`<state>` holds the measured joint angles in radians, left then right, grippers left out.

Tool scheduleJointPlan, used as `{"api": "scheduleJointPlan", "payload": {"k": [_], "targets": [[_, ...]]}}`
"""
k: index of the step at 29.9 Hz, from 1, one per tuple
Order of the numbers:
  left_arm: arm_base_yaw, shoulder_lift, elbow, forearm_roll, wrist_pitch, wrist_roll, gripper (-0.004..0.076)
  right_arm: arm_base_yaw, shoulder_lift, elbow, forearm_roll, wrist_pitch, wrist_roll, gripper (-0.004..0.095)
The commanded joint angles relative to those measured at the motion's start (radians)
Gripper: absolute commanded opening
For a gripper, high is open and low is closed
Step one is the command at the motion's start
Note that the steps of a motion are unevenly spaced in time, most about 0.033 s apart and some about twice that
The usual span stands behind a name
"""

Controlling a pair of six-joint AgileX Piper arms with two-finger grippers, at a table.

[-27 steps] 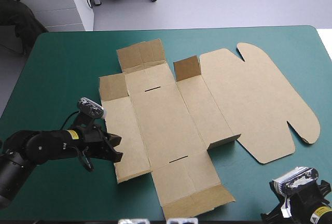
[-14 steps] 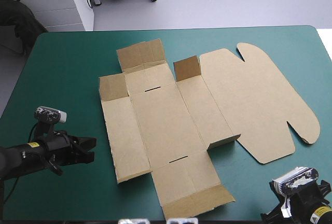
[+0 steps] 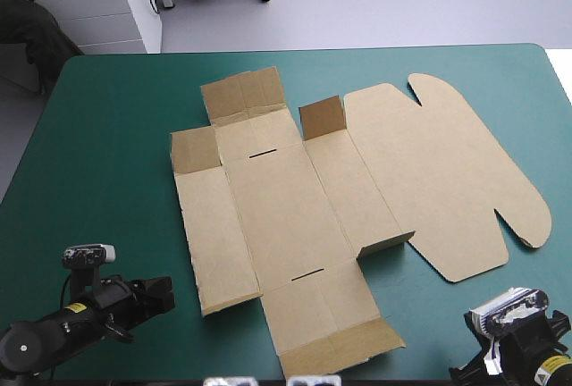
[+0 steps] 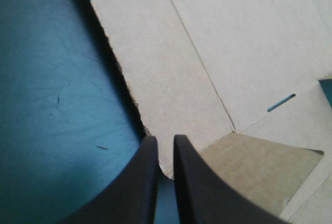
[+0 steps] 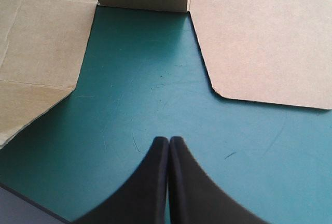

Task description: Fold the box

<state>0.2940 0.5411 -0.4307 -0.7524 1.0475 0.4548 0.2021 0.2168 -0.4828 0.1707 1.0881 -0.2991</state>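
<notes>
The box (image 3: 295, 216), a cut sheet of brown board, lies opened out flat across the middle of the teal-green covered counter (image 3: 116, 109). Its rounded lid panel is toward the right edge, and a few small flaps stand up. The left pincer (image 3: 165, 289), two black fin-shaped fingers, is near the front left corner, just off the sheet's left panel, all but pressed together on nothing. The right pincer (image 5: 168, 140) is at the front right corner, pressed together over bare cover.
</notes>
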Motion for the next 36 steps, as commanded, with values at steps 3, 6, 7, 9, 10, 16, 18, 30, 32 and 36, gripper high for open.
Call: {"api": "scheduleJointPlan", "payload": {"k": [3,6,7,9,10,16,18,30,32,36], "targets": [[-0.001,0.002,0.023,-0.071,-0.079,-0.034,0.0414,0.002,0.014,-0.024,0.009,-0.061,-0.005,-0.0019],[-0.001,0.002,0.023,-0.071,-0.125,-0.034,0.0615,0.002,0.014,-0.024,0.009,-0.061,-0.007,-0.0019],[-0.001,0.002,0.023,-0.071,-0.128,-0.034,0.0645,0.002,0.014,-0.024,0.009,-0.061,-0.007,-0.0019],[-0.001,0.006,0.023,-0.071,-0.124,-0.034,0.0675,0.002,0.014,-0.024,0.009,-0.061,-0.007,-0.0019],[-0.001,0.008,0.023,-0.073,-0.115,-0.034,0.0674,0.002,0.014,-0.024,0.009,-0.061,-0.007,-0.0019],[-0.001,0.087,0.023,-0.083,-0.092,-0.046,0.0674,0.002,0.014,-0.024,0.011,-0.061,-0.009,-0.0019],[-0.001,0.144,0.023,-0.091,-0.108,-0.046,0.0674,0.002,0.014,-0.024,0.011,-0.061,-0.009,-0.0019],[-0.001,0.53,0.023,-0.354,-0.064,0.2,0.0674,0.002,0.014,-0.024,0.013,-0.061,-0.013,-0.0019],[-0.001,0.555,0.023,-0.336,-0.064,0.2,0.0674,0.002,0.014,-0.024,0.013,-0.061,-0.013,-0.0019],[-0.001,0.569,0.023,-0.333,-0.07,0.21,0.0674,0.002,0.014,-0.024,0.013,-0.061,-0.013,-0.0019]]}}
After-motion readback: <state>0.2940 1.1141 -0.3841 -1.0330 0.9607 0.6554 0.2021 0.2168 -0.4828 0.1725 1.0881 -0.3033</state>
